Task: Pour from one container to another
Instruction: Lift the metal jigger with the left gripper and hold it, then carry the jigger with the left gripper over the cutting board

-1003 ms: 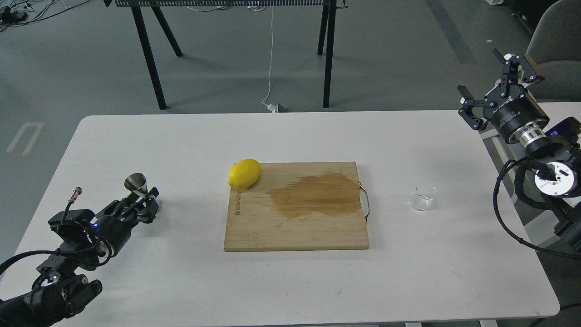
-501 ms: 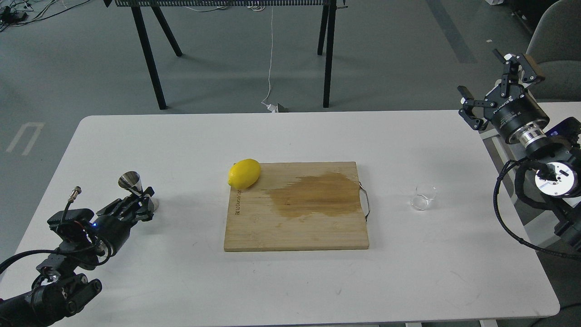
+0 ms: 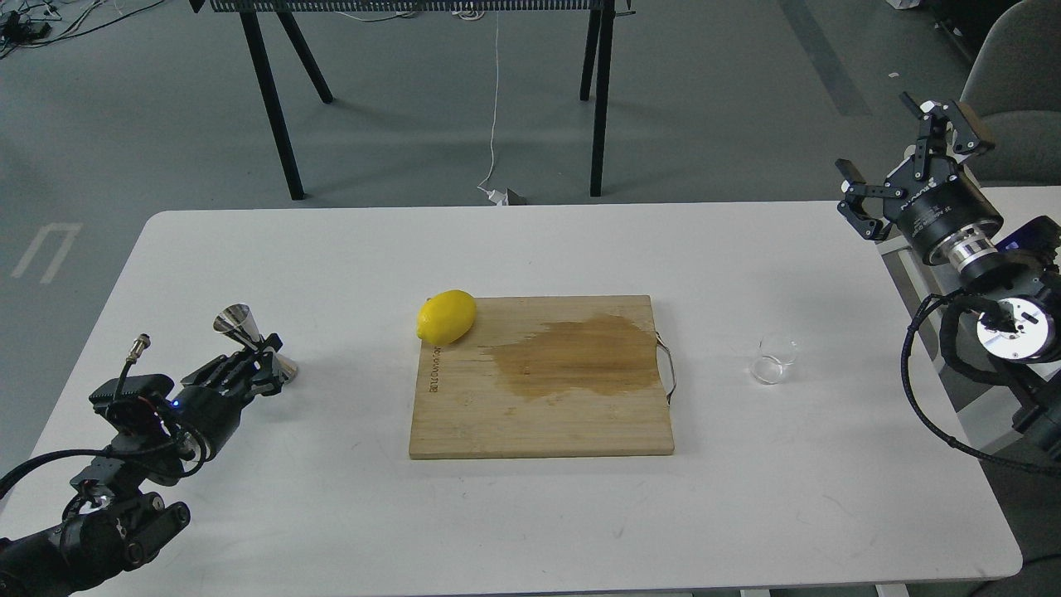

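Note:
The steel jigger is at the table's left side, leaning with its upper cone toward the left. My left gripper is shut on its narrow waist. The clear glass cup stands upright on the white table, to the right of the cutting board, with nothing touching it. My right gripper hangs open and empty in the air over the table's far right edge, well above and behind the cup.
A wooden cutting board with a dark wet patch lies in the middle of the white table. A yellow lemon rests on its far left corner. Black table legs and a cable are on the floor behind.
The left gripper has shifted a little with the jigger in it; the jigger's upper cone now sits higher and further left. The right arm, cup, lemon and board have not moved.

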